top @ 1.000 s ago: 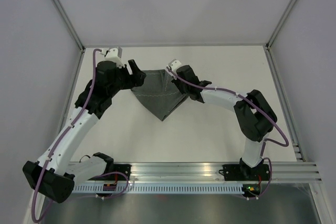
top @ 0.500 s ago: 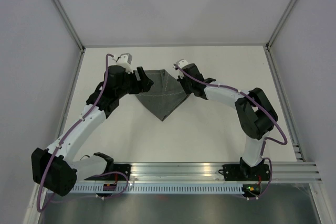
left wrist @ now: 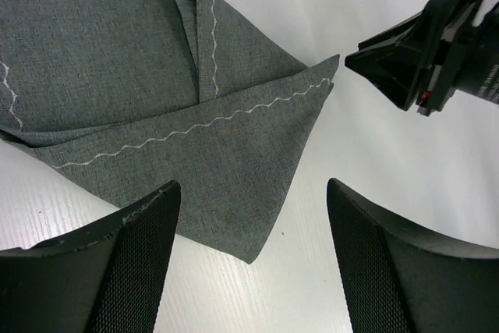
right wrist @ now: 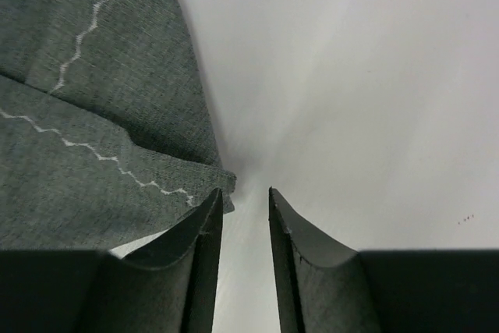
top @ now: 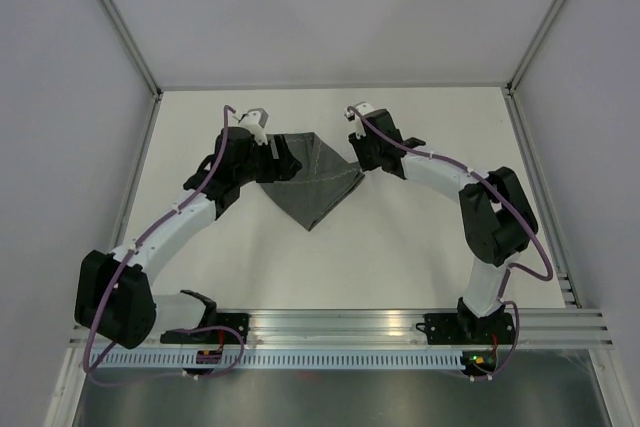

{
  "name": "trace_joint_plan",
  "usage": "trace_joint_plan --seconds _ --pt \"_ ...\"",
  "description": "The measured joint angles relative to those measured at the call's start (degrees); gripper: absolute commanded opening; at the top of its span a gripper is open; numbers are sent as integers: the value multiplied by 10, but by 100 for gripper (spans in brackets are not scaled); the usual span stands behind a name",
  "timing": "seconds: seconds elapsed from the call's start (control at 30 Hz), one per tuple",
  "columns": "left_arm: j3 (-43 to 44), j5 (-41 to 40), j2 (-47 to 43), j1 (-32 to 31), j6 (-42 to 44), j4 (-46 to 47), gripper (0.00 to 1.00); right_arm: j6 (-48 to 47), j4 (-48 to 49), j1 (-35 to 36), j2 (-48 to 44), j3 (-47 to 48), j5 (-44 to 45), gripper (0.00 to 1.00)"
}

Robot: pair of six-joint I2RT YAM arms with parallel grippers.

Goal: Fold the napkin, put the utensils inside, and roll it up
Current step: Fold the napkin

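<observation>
The dark grey napkin (top: 318,185) lies folded on the white table, a pointed shape with a pale zigzag stitch line (left wrist: 203,122) along its edges. Over its left part my left gripper (top: 283,163) hangs with its jaws wide open; between them I see only the napkin's lower corner (left wrist: 251,255) and bare table. My right gripper (right wrist: 245,191) sits just off the napkin's right corner (right wrist: 222,181), jaws a little apart with nothing between them. From the left wrist, the right gripper (left wrist: 425,56) shows beyond that corner. The utensils are out of view.
The white table (top: 420,247) is closed in by pale walls with metal posts at the left, back and right. An aluminium rail (top: 400,327) carrying the arm bases runs along the near edge.
My right gripper has parted its jaws, let go of the napkin's right corner and pulled back to the right. My left arm has swung right over the napkin.
</observation>
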Motion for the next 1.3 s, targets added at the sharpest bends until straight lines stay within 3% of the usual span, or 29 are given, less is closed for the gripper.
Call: trace_joint_plan --seconds 0.2,0.43,0.77,1.3 --pt "-1 -1 27 -17 8 20 77 19 -11 -2 -11 31 -78 17" --pt "0 -13 89 -60 13 39 74 33 -14 -2 -2 57 -160 13" --pt "22 -67 193 -140 26 47 73 29 -45 -9 48 57 -182 9" --pt "59 -104 249 -146 48 49 73 26 -65 -56 53 39 -189 4"
